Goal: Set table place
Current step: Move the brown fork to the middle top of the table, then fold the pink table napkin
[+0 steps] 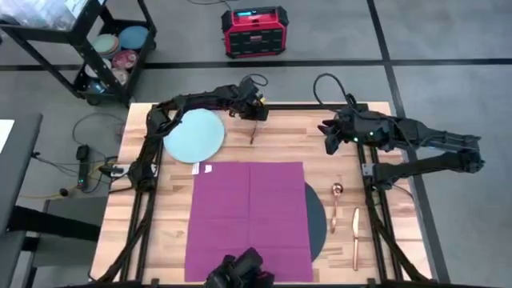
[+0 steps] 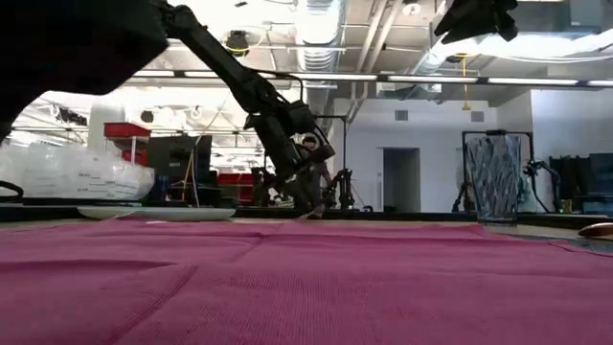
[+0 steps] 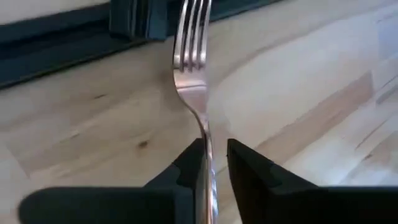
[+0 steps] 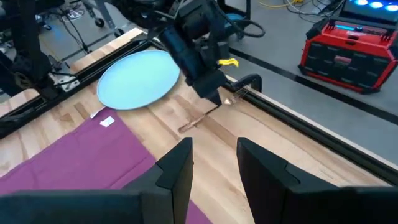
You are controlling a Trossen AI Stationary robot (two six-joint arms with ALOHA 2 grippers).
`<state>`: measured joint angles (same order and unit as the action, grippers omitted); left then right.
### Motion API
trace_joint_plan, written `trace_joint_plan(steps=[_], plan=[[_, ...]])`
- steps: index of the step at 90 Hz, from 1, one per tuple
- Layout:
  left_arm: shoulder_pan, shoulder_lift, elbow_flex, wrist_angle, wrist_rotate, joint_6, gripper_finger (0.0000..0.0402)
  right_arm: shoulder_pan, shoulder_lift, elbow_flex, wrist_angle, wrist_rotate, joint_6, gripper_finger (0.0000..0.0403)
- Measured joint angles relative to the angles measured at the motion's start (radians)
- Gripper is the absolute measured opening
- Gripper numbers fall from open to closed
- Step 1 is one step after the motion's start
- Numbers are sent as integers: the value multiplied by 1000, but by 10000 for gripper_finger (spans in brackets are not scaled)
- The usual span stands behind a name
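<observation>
Here our left claw (image 3: 214, 158) has its fingers apart around the fork's handle; our right claw (image 4: 214, 165) waits unclenched.

Around my magenta napkin (image 1: 248, 210) I count one blue plate (image 1: 194, 134), one dark mat (image 1: 317, 216), one fork (image 1: 253, 133), one spoon (image 1: 336, 198), one knife (image 1: 355, 230), and one tumbler (image 2: 495, 178).
</observation>
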<state>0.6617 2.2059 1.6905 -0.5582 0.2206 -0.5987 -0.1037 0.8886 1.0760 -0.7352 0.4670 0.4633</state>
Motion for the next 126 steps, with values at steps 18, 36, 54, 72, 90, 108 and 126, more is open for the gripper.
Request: trace_joint_plan(steps=[18, 36, 54, 72, 90, 108, 126], plan=[[-10, 0, 0, -48, 67, 73, 99, 8, 0, 0, -14, -6, 0, 114], [-48, -48, -1, -148, 112, 85, 96, 12, 0, 0, -33, -59, 1, 114], [-202, -211, -21, -324, 16, 182, 91, 14, 49, -10, -152, -177, 34, 114], [-337, -456, -237, -254, -137, 139, 91, 32, 123, -135, -5, -275, 34, 114], [-313, -723, -594, -211, -117, -28, 91, 9, 199, -213, 175, -322, 81, 114], [-248, -906, -827, -231, -92, -104, 91, -73, 300, -237, 207, -362, 126, 114], [-205, -934, -958, -267, -100, -78, 91, -152, 445, -278, 254, -458, 156, 114]])
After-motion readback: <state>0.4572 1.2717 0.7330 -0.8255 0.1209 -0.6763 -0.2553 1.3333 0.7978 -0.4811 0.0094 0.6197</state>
